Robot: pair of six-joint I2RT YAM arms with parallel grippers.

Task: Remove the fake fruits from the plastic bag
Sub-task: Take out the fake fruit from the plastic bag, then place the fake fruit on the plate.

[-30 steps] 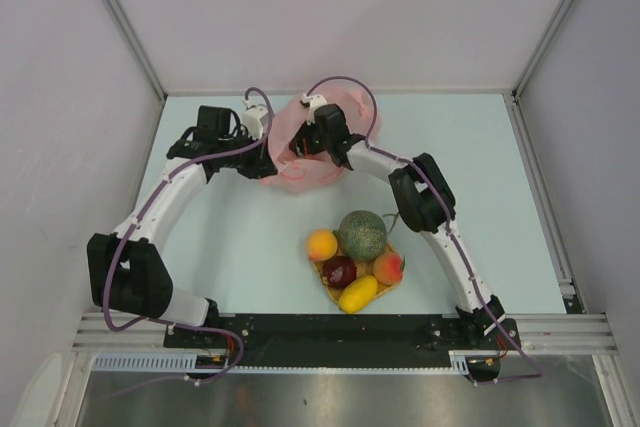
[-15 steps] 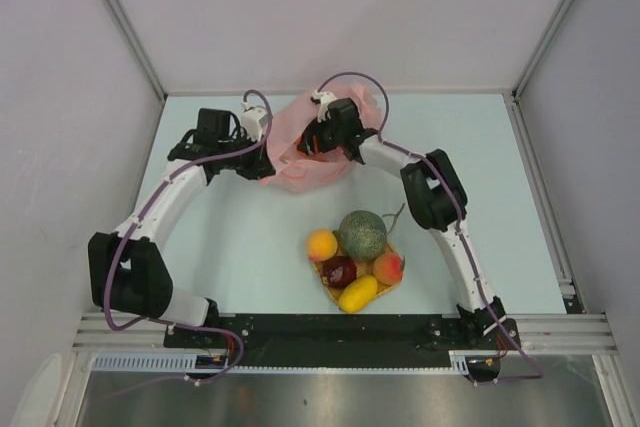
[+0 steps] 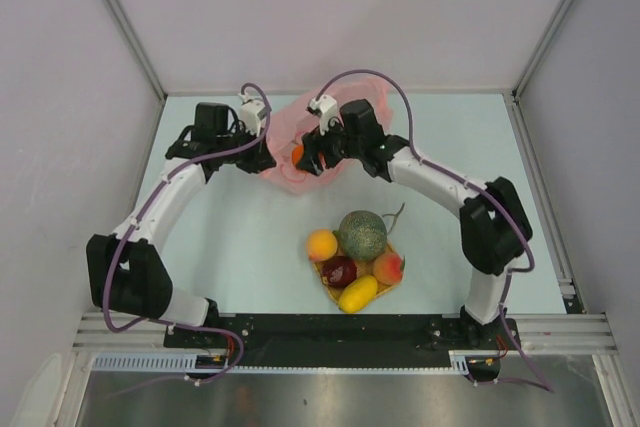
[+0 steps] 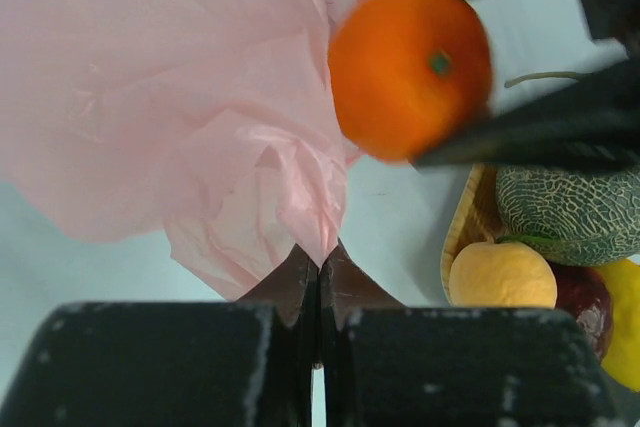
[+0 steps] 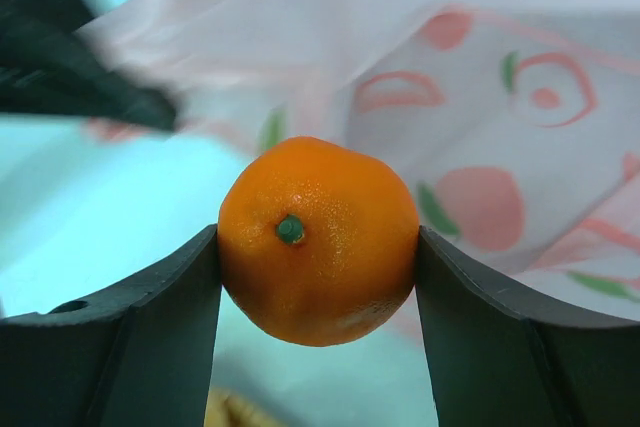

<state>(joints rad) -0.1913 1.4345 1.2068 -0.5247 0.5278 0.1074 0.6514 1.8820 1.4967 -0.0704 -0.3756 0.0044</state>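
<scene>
Right tool pulled orange from bag; top view mostly hides it.

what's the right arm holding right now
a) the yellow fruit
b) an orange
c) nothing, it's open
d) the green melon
b: the right wrist view shows the orange clamped between the fingers of the right gripper, with the pink bag behind it.
</scene>
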